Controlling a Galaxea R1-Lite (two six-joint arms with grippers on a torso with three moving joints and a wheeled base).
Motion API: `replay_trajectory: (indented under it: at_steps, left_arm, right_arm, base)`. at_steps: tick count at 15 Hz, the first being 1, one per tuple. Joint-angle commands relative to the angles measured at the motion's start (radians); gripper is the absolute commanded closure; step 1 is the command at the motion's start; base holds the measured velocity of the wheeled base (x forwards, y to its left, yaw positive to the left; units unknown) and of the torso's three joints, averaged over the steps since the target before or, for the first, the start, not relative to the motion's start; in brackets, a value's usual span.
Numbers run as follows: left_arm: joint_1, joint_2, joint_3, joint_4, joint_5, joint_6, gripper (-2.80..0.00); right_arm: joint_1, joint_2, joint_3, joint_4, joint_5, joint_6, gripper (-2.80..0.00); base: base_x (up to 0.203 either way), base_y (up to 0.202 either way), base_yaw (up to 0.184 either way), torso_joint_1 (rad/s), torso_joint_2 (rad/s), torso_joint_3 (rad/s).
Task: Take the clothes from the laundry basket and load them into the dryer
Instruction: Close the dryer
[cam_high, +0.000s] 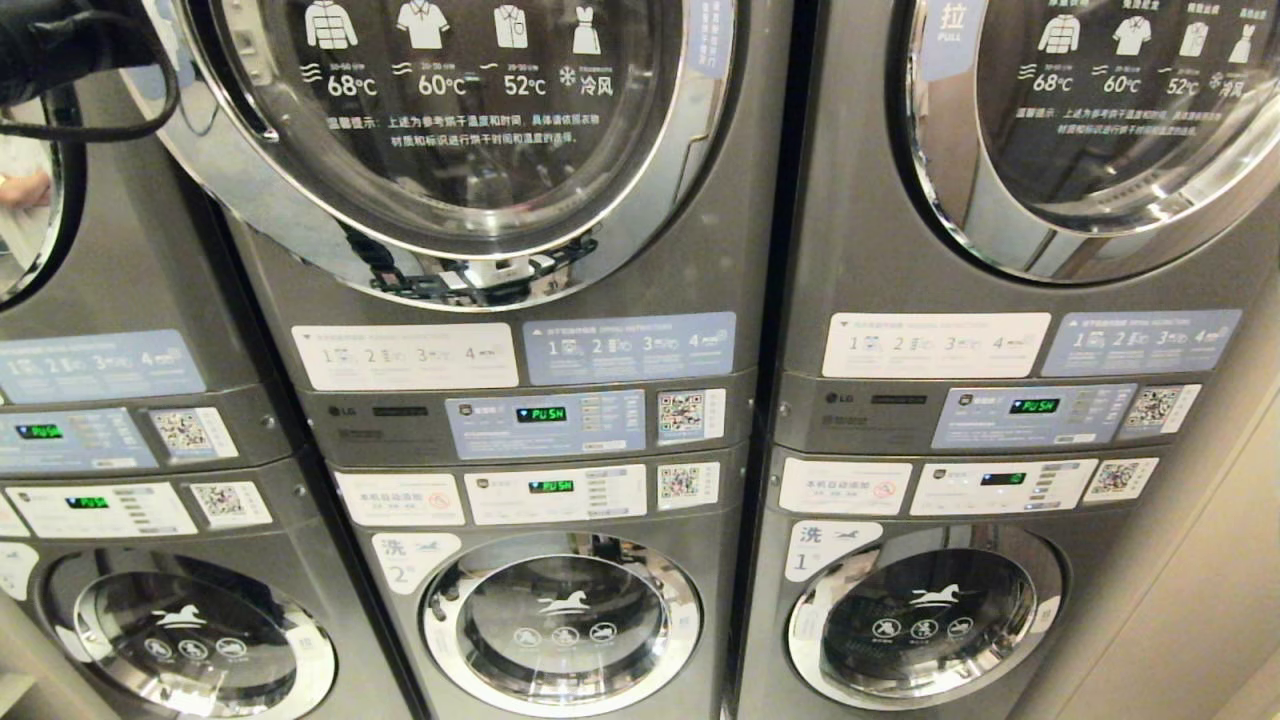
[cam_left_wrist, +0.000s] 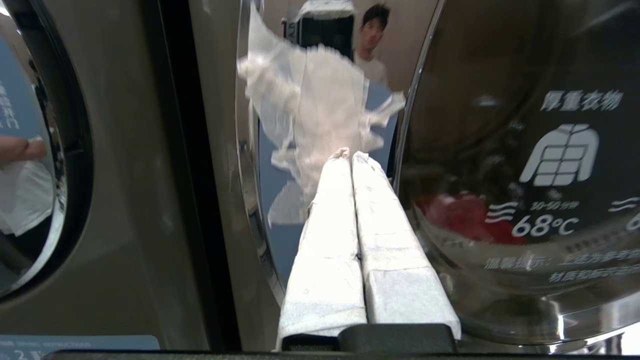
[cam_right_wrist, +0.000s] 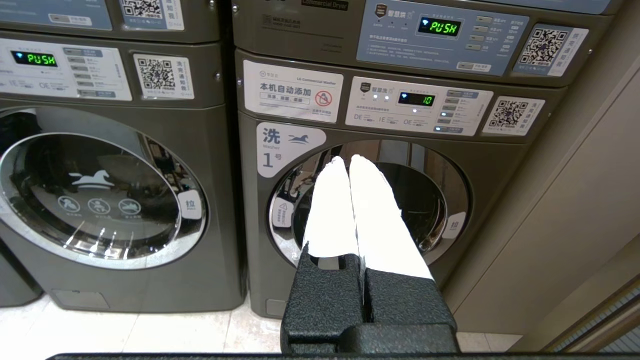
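Three stacked washer-dryer columns, doors closed
Left gripper (cam_left_wrist: 350, 154), clenched and empty, hovers near the dryer door (cam_left_wrist: 500, 150); red clothes (cam_left_wrist: 462, 215) show behind its glass; right gripper (cam_right_wrist: 348, 160), clenched, faces the lower washer (cam_right_wrist: 370, 200)

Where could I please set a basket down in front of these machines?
Bare floor tiles lie before washer 1 and its neighbour. Up at the dryer door it is tight: the left gripper, fingers shut, sits almost against its chrome rim.
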Motion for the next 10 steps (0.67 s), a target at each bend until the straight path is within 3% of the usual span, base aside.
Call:
replay_trajectory:
  at_steps: [1, 8, 10]
  left_arm:
    - [0.002, 0.055, -0.012, -0.012, 0.0, 0.0, 0.0]
    - [0.017, 0.233, -0.012, -0.335, -0.028, -0.004, 0.0]
    - [0.019, 0.253, -0.012, -0.381, -0.028, -0.004, 0.0]
  right_arm:
    - [0.001, -0.001, 0.0, 0.0, 0.001, -0.001, 0.0]
    - [0.0, -0.002, 0.0, 0.0, 0.001, -0.001, 0.0]
    - [0.0, -0.002, 0.0, -0.001, 0.001, -0.001, 0.0]
  base:
    - [0.0, 0.0, 0.0, 0.0, 0.0, 0.0]
    - [0.0, 0.0, 0.0, 0.0, 0.0, 0.0]
    - [0.0, 0.0, 0.0, 0.0, 0.0, 0.0]
